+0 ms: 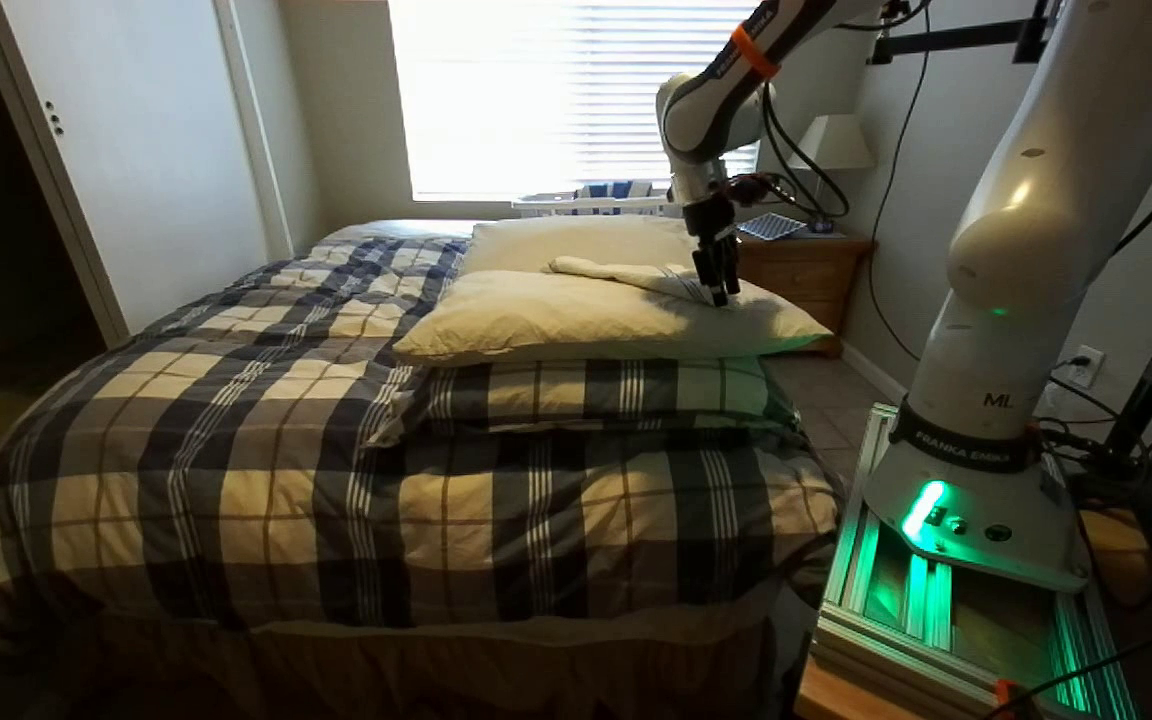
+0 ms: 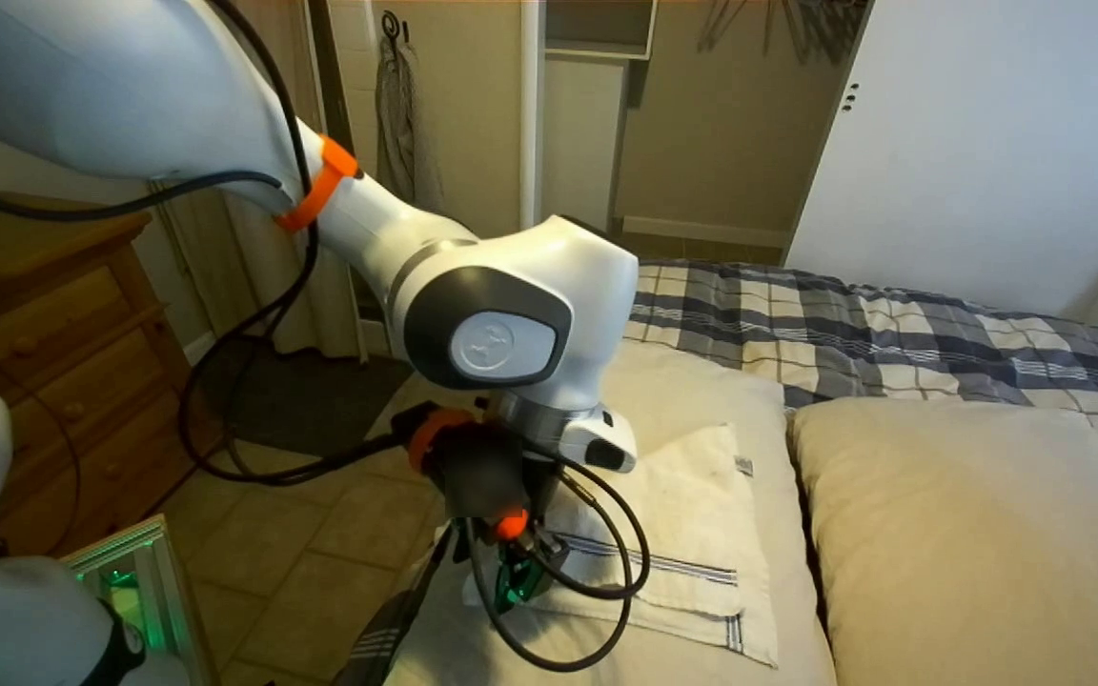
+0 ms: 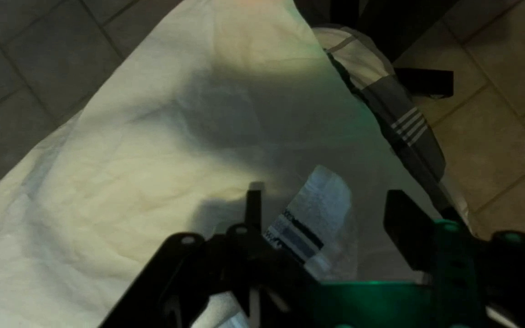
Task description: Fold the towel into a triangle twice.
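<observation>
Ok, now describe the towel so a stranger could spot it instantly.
On the plaid-covered bed, find the cream pillow beneath the claw. The towel lies on top of it. Look for thin cloth with narrow dark stripes; the pillow below is puffy and plain.

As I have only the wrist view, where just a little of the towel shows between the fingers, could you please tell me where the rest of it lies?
Observer: In both exterior views, the towel reaches away from the gripper across the top of the cream pillow.

Operator: Thank you; may I ask whether you can see any indicator lit?

Observer: Yes, a light on the arm's base glows green.

Operator: And would you kindly say whether anything stands in the background beyond the gripper?

Observer: In an exterior view, a lamp stands on a wooden nightstand back there.
</observation>
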`<state>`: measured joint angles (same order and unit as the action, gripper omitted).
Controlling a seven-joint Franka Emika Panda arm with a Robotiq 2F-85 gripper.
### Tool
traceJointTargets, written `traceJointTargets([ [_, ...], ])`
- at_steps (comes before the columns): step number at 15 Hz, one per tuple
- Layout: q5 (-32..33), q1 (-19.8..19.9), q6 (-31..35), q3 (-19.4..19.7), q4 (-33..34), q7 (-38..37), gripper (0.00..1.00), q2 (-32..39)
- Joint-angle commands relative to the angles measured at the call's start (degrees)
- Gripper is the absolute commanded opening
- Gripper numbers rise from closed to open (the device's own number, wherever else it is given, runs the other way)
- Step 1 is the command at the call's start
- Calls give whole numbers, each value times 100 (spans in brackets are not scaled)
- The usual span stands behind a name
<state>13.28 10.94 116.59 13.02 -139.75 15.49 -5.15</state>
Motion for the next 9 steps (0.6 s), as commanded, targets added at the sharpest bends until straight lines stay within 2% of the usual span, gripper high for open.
traceJointTargets([
  [1,16,43,168,-25,-19,-209,39,6],
  [6,-17,58,296,-13,1,-340,5,19],
  [9,86,105,515,10,-8,-449,0,-62],
])
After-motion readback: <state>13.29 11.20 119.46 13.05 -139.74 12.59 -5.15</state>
